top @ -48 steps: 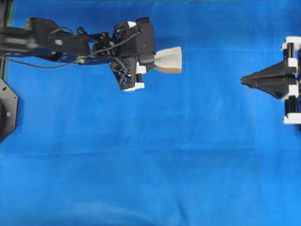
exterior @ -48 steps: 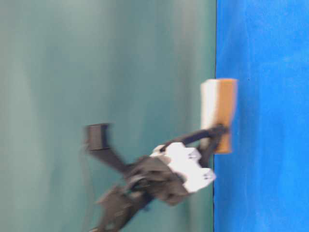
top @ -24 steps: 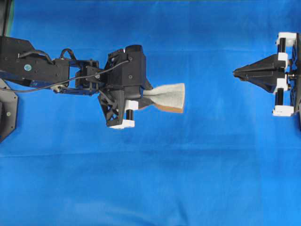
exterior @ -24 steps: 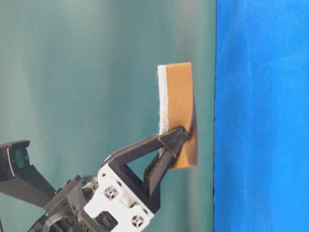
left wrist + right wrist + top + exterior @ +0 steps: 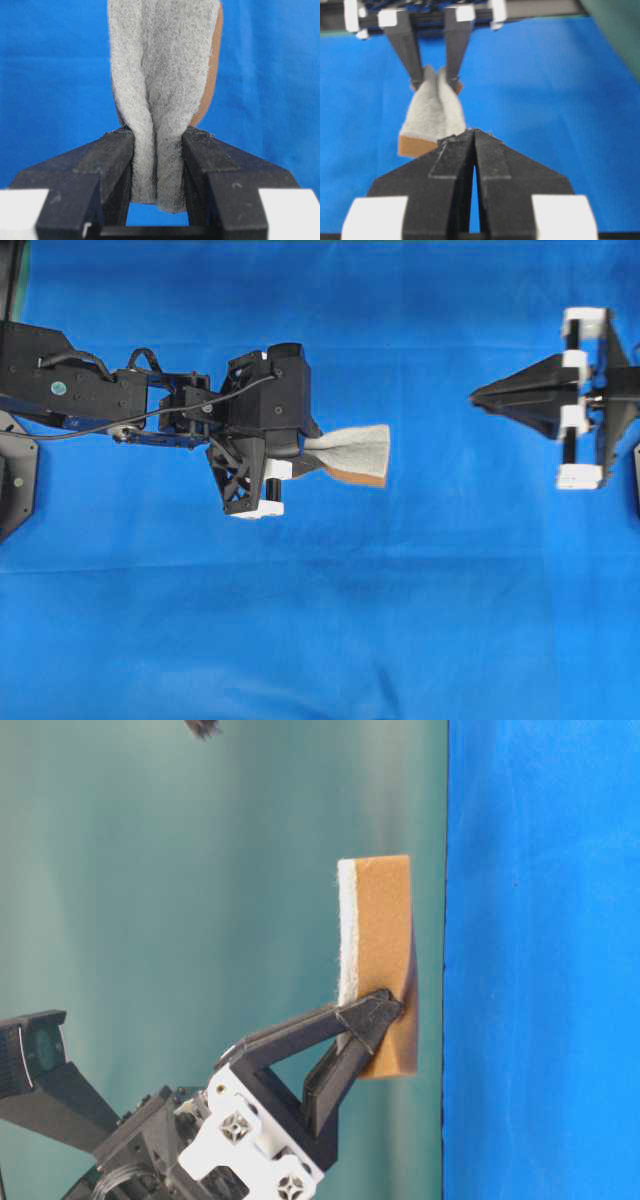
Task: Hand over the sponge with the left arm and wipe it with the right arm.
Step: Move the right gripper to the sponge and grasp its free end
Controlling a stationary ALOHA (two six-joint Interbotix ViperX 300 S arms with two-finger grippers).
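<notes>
1. A bright blue cloth (image 5: 330, 640) covers the whole work surface, lightly creased, with a faint fold line running across it below the arms.
2. In the table-level view, which is turned on its side, a plain grey-green wall (image 5: 200, 870) stands behind the cloth's edge.
3. A black mount plate (image 5: 14, 485) sits at the far left edge in the overhead view.
4. The left arm (image 5: 90, 400) reaches in from the left, a thin cable looping along it, and its left gripper (image 5: 312, 452) points across the cloth toward the middle.
5. The sponge (image 5: 355, 452) is pinched at one end between the left fingers (image 5: 107, 160), which squeeze it so hard that the off-white fibre face buckles into a fold; the free end flares out past the tips.
6. From the side the sponge's orange-brown layer faces the cloth and the white layer faces away; the sponge is held up off the cloth.
7. The right arm (image 5: 600, 400) sits at the right edge, its right gripper (image 5: 478, 397) aimed back at the sponge with a clear gap of cloth between them.
8. The right fingers (image 5: 457, 160) are pressed together tip to tip, with nothing between them.
</notes>
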